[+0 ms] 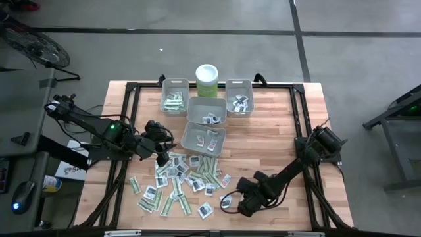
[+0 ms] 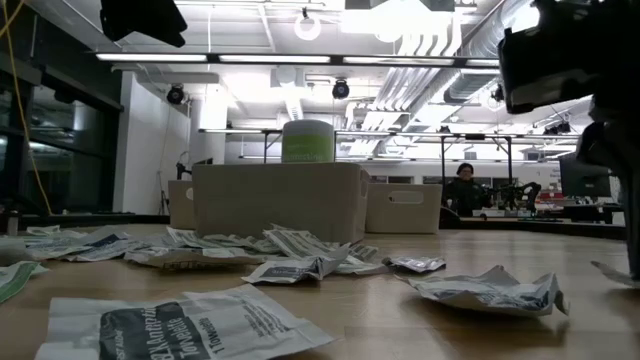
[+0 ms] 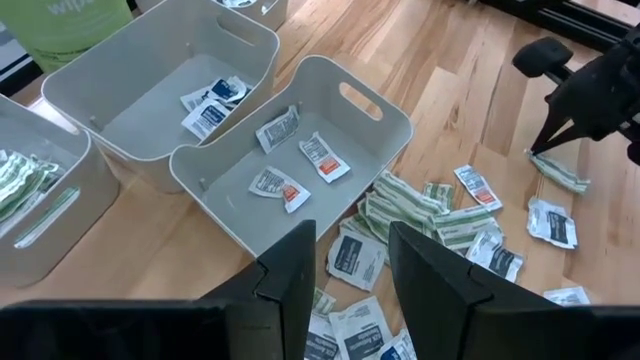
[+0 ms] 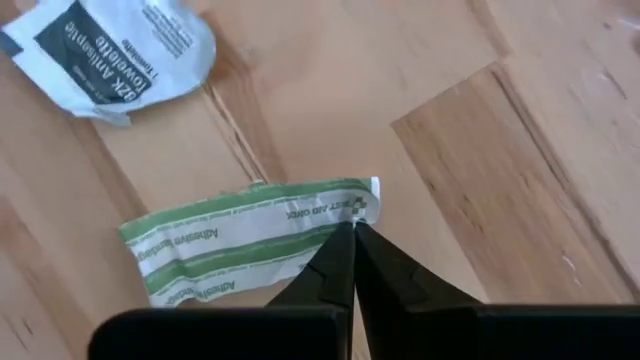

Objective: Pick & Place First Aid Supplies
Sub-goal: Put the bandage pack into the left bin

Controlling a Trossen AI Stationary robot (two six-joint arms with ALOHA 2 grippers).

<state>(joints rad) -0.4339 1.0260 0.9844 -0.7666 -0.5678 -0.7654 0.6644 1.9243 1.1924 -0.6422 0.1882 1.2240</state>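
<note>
Ceiling strip lights (image 2: 300,58) flood the low view, blowing out the centre; the near packet (image 2: 175,325) is blurred. From above, light is even and shadows on the table (image 1: 276,131) soft. The straight lines perhaps bow slightly at the frame edges.

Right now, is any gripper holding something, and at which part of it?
The right gripper is shut on a green-white strip packet, pinching one end edge against the table. The left gripper is open above the pile, holding nothing.

Canister (image 1: 207,79) at table (image 1: 276,131) rear centre, bins (image 1: 206,110) beside and in front w/ packets inside, loose packets (image 1: 181,181) spread before bins, front-left
</note>
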